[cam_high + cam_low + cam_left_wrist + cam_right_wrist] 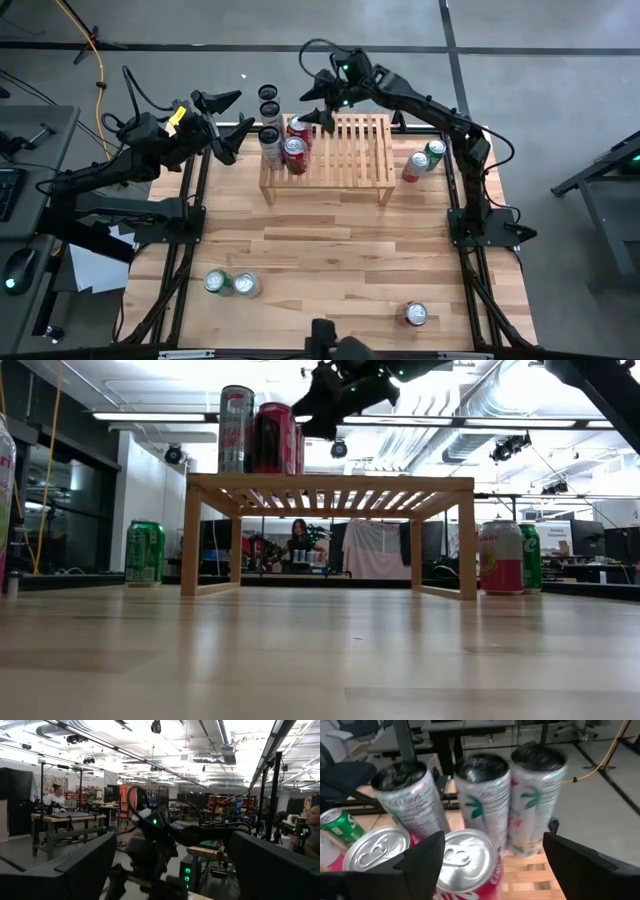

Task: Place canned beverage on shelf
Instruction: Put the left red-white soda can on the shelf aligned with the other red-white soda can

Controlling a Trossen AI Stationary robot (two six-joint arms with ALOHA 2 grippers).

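Spanning most of the high view, the wood table [330,270] carries everything. On its far half sits the shelf [345,155], a low light-wood slatted rack on short legs.

R arm reaches in from the table's right edge, bent over the shelf's far left corner; right gripper [318,108] hangs just above the cans there, fingers spread wide, nothing between them. Wrist view looks down on two silver can tops w/ the dark fingers either side, apart from both.

L arm stretches from the left side, raised off the table, left gripper [226,125] near the shelf's left end, fingers wide apart, grasping nothing.

Cans, counted in the high view:
- 2 red cans [295,150] upright on the shelf's left end, touching each other.
- 3 tall cans [270,110] w/ dark tops in a row on the shelf's left end.
- 2 cans, one pink-red [415,166], one green [434,152], side by side on the table just right of the shelf.
- 2 cans [232,283] together near the front left.
- 1 red can [415,315] alone at front right.
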